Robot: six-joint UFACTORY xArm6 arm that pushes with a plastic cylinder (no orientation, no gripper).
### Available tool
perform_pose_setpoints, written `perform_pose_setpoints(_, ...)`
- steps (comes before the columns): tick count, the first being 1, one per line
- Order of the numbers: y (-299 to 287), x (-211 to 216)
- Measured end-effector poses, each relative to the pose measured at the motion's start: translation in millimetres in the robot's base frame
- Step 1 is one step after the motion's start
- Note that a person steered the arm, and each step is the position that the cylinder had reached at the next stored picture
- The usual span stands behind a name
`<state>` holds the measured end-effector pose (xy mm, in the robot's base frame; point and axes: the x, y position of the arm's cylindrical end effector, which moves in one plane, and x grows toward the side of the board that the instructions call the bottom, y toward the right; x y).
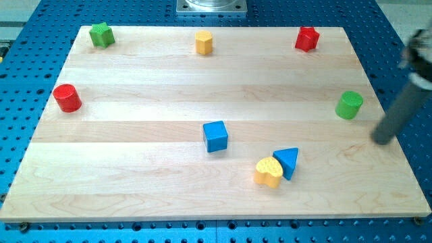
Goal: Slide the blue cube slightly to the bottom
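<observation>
The blue cube point(215, 136) sits near the middle of the wooden board point(135, 175), a little toward the view's bottom. My tip point(382, 140) is at the board's right edge, far to the right of the blue cube and just below and right of the green cylinder point(349, 105). The rod rises blurred toward the view's upper right. The tip touches no block.
A blue triangle point(287, 162) and a yellow heart point(268, 171) lie touching, below and right of the cube. A red cylinder point(67, 98) is at left. A green star point(102, 34), a yellow hexagon point(204, 42) and a red star point(307, 38) line the top.
</observation>
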<state>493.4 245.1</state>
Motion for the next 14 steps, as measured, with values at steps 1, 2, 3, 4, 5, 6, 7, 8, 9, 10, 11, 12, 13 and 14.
perform_pose_setpoints(1,-90.3,2.3)
perform_pose_setpoints(2,-172.9,3.5)
perform_pose_setpoints(3,-181.7,-24.8)
perform_pose_setpoints(4,-206.2,18.5)
perform_pose_setpoints(5,-204.4,34.7)
perform_pose_setpoints(6,-196.5,-35.3)
perform_pose_setpoints(7,-232.9,-18.8)
perform_pose_setpoints(8,-228.5,18.6)
perform_pose_setpoints(9,-250.6,29.3)
perform_pose_setpoints(10,-270.1,63.1)
perform_pose_setpoints(11,-262.2,35.7)
perform_pose_setpoints(12,-249.9,34.5)
perform_pose_setpoints(13,-249.9,34.5)
perform_pose_setpoints(14,-246.0,37.9)
